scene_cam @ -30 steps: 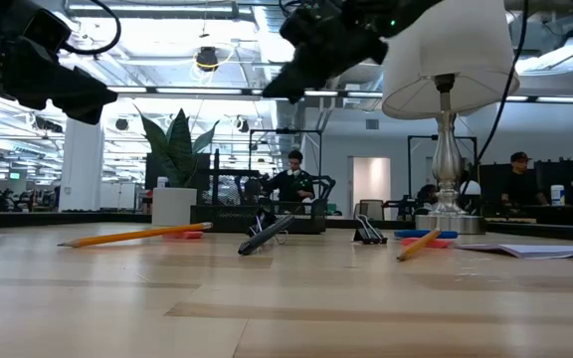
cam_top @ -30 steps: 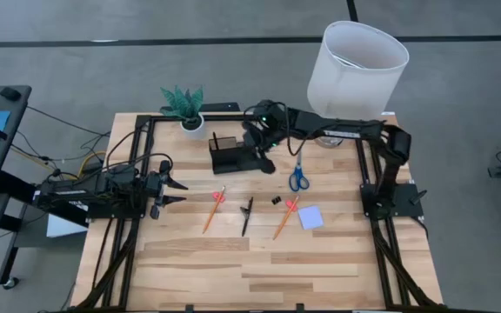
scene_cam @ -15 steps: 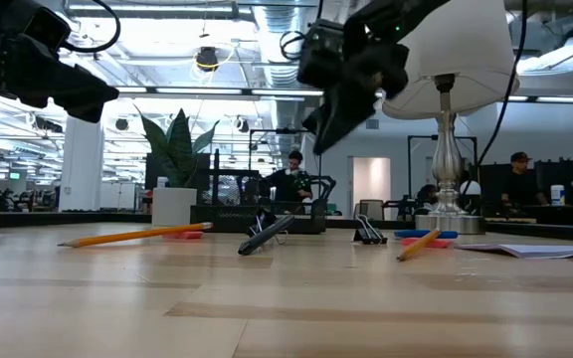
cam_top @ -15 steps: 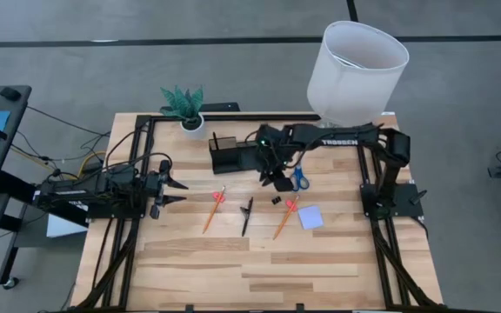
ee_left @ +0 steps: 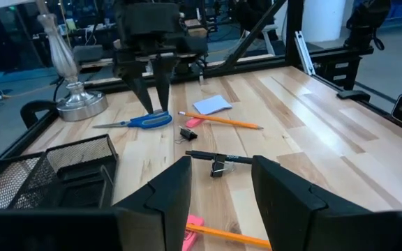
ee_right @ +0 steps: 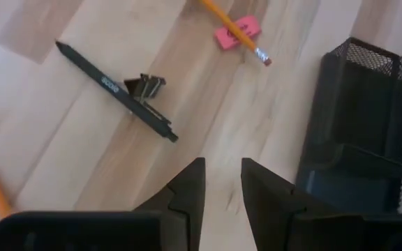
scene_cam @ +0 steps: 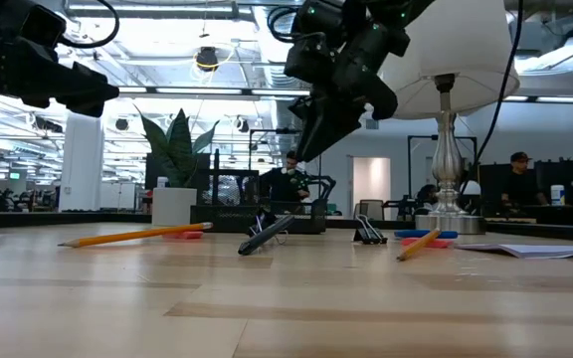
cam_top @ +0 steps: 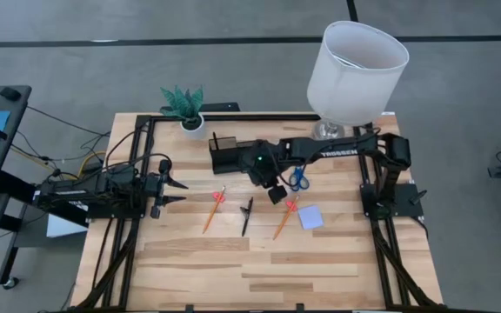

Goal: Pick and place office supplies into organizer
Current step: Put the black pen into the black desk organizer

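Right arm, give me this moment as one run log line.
right gripper: empty, fingers slightly apart, above table | nearest: black pen | organizer: beside | left gripper: idle, open

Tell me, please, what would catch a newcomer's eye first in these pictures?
Probably the large white lamp at the table's far right corner. Next, the right gripper, empty, hovering between the black mesh organizer and the black pen, with pencils lying to either side.

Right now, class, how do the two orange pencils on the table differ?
The left pencil lies across a pink eraser near its upper end, with bare wood around it. The right pencil lies beside the pale blue note pad, close to the scissors. Both are orange and slant the same way.
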